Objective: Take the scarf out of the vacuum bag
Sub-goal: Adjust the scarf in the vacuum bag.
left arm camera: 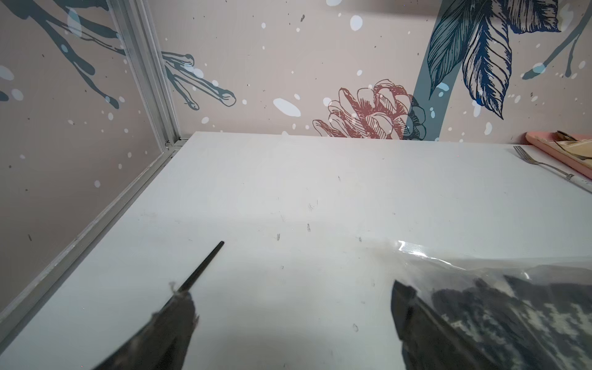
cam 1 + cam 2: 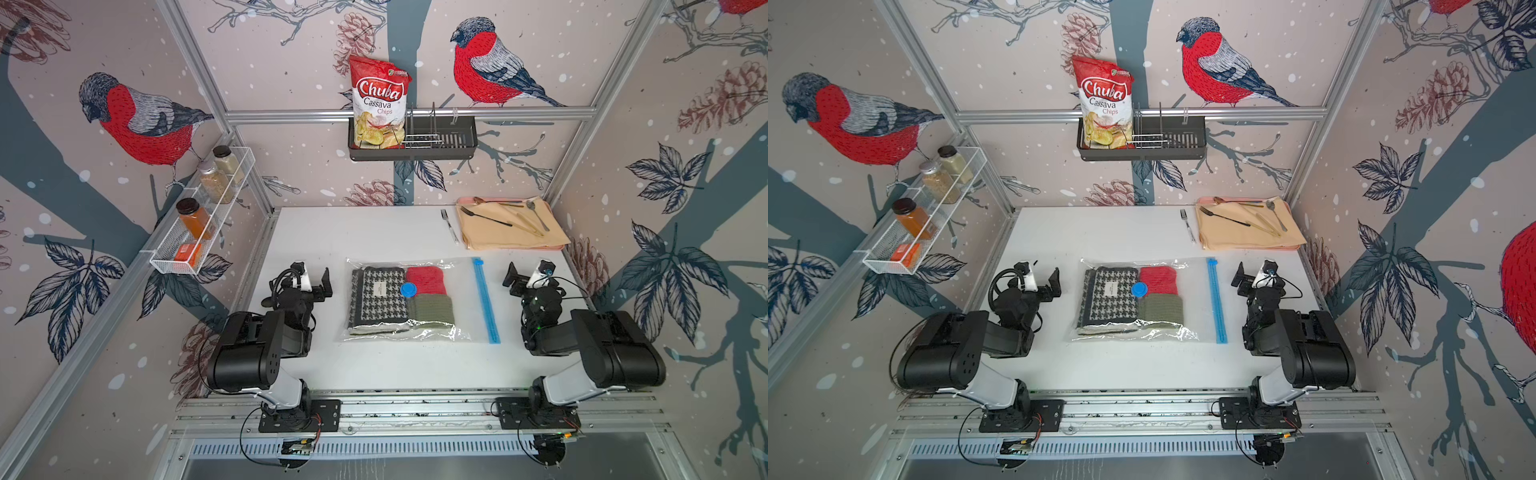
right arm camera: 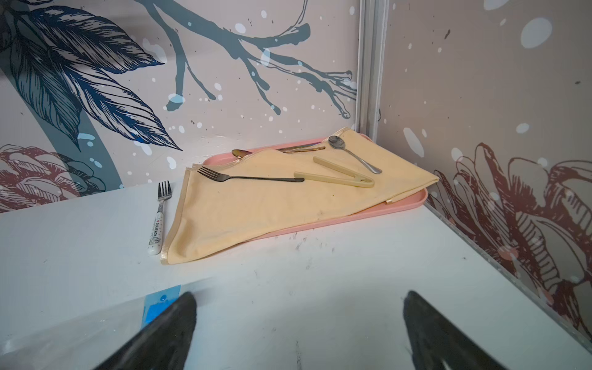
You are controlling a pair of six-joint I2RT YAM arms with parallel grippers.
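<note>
Here the white table bears the vacuum bag, lying flat at its middle between the two arms. Inside the bag, at the end nearest the left arm, the folded scarf lies flat. The left gripper and the right gripper each hover near one end of the bag, jaws spread wide, gripping nothing.

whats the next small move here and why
Probably move the open right gripper to the blue zip strip: it runs along the edge of the vacuum bag nearest that arm, and the scarf lies inside at the far end, so the bag likely needs opening first.
</note>
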